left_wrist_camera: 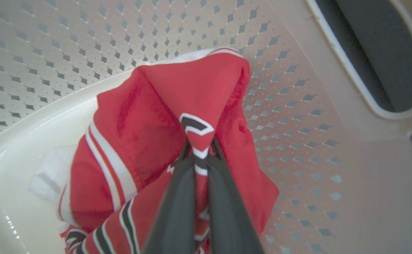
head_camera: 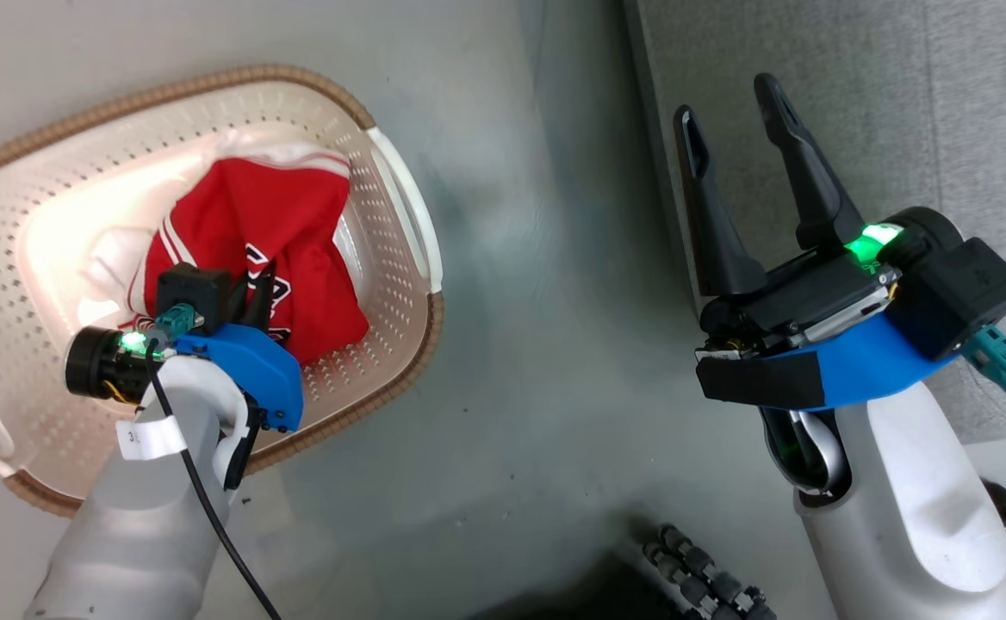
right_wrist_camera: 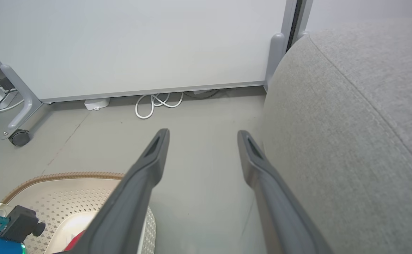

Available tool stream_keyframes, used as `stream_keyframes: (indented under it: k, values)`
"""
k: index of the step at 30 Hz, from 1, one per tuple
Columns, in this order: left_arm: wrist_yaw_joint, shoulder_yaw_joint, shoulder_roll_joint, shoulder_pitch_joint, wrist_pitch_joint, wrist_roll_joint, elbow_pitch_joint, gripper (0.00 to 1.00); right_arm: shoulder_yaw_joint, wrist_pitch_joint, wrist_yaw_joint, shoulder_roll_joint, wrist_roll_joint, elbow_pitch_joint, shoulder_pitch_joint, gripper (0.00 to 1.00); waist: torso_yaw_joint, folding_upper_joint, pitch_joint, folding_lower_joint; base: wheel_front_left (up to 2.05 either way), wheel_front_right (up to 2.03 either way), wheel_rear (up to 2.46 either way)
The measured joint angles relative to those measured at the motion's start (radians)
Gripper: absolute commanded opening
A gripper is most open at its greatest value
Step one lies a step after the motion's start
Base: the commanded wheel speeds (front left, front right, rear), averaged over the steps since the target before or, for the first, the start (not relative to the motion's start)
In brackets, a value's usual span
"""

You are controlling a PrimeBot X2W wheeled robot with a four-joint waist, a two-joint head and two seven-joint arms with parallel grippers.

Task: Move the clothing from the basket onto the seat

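Observation:
A red jersey (head_camera: 262, 250) with white stripes lies bunched in the cream basket (head_camera: 400, 207) on the floor at the left. My left gripper (head_camera: 260, 288) reaches down into the basket. In the left wrist view it (left_wrist_camera: 200, 150) is shut on a raised fold of the jersey (left_wrist_camera: 199, 98), which peaks up between the fingers. White fabric (left_wrist_camera: 50, 176) lies under the red. My right gripper (head_camera: 735, 108) hangs open beside the grey seat (head_camera: 899, 103), holding nothing. In the right wrist view the open fingers (right_wrist_camera: 156, 148) point at the floor beside the seat (right_wrist_camera: 350, 123).
Grey floor (head_camera: 537, 344) separates the basket and the seat. A white panel on castors (right_wrist_camera: 19, 135) and white cables (right_wrist_camera: 156, 104) stand beyond. The basket's handle opening (left_wrist_camera: 375, 56) is at the upper right of the left wrist view.

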Motion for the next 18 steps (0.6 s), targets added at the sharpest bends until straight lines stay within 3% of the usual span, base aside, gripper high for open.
stream_keyframes:
  k: [10,18]
  values:
    - [0.000,0.058,-0.048,0.108,0.000,-0.016,-0.091,0.00,0.019,0.019,0.000,-0.012,-0.002,0.054,0.041,1.00,0.025,0.0000,-0.180,-0.0001,0.00,0.00,0.00]
    - [0.000,0.029,-0.091,0.232,0.000,-0.033,-0.181,0.00,0.001,0.063,0.000,-0.032,0.000,0.093,0.111,1.00,0.073,0.0001,-0.380,-0.0003,0.00,0.00,0.00]
